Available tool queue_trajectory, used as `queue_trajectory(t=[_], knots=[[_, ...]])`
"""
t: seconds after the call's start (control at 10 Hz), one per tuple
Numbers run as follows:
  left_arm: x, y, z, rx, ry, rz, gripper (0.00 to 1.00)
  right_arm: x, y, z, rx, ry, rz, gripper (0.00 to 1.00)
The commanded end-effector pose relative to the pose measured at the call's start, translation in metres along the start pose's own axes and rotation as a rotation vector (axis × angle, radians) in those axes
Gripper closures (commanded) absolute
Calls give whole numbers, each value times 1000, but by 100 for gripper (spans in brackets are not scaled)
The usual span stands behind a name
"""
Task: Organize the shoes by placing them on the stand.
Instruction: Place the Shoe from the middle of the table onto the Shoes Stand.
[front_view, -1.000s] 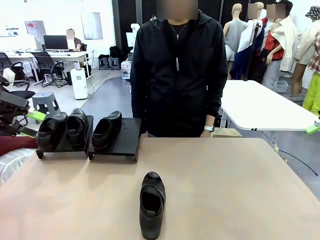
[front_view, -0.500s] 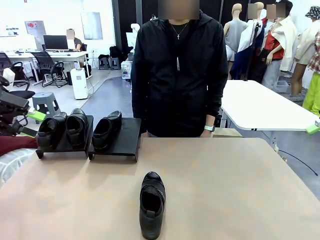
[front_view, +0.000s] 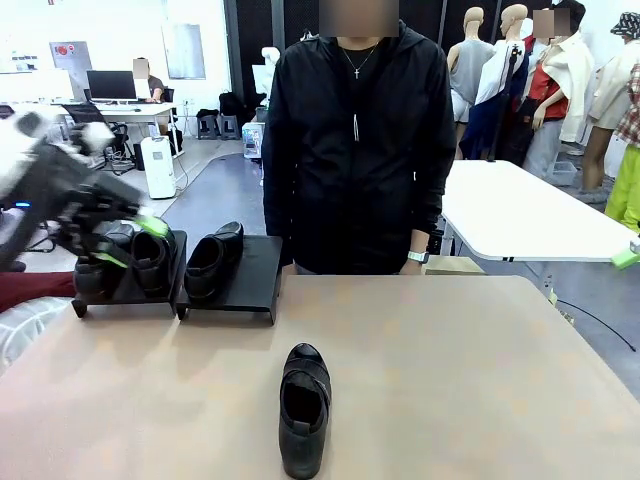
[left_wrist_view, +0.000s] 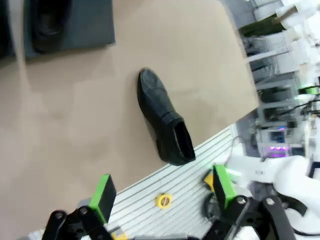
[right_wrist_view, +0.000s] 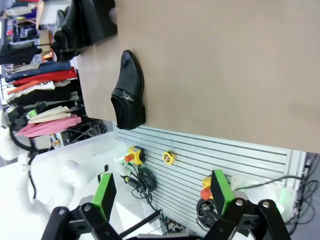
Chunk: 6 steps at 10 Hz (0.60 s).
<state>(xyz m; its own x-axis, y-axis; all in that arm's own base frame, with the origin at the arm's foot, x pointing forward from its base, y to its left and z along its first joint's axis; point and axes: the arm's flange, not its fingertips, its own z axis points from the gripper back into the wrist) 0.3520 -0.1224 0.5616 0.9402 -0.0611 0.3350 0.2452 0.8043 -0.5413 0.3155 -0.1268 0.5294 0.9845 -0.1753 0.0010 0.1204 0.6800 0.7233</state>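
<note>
front view first: your left gripper (front_view: 128, 240) is blurred, pads apart and empty, in front of the two shoes on the left stand unit (front_view: 128, 288). just beside it on the side toward the table's middle, the right stand unit (front_view: 250, 280) carries a third shoe (front_view: 212, 260). the fourth shoe (front_view: 304, 405) lies on the table (front_view: 480, 380), well apart from that gripper, toe toward the person (front_view: 355, 140).

left wrist view: fingers (left_wrist_view: 103, 191) spread wide, nothing between them; the loose shoe (left_wrist_view: 165, 125) lies ahead, between their lines.

right wrist view: your right gripper (right_wrist_view: 162, 196) also stands apart and empty; the loose shoe (right_wrist_view: 129, 92) lies ahead toward its left finger, the stand (right_wrist_view: 97, 20) beyond.
</note>
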Motion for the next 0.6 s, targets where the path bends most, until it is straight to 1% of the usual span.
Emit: queue_trajectory(t=[0.0,0.1,0.2,0.3,0.4,0.5], knots=[[4,-48,-82,252,136,19,0,-3,-2,2,-7,8,16,0],[1,-58,-110,330,133,20,0,-3,-2,2,-7,8,16,0],[-8,-64,-135,384,150,16,0,-3,-2,2,-7,8,16,0],[-23,-70,-162,416,152,1,0,-3,-2,2,-7,8,16,0],[-34,-76,-169,316,237,-51,0,-3,-2,2,-7,8,16,0],[-33,-76,-159,375,144,-18,0,-3,-2,2,-7,8,16,0]])
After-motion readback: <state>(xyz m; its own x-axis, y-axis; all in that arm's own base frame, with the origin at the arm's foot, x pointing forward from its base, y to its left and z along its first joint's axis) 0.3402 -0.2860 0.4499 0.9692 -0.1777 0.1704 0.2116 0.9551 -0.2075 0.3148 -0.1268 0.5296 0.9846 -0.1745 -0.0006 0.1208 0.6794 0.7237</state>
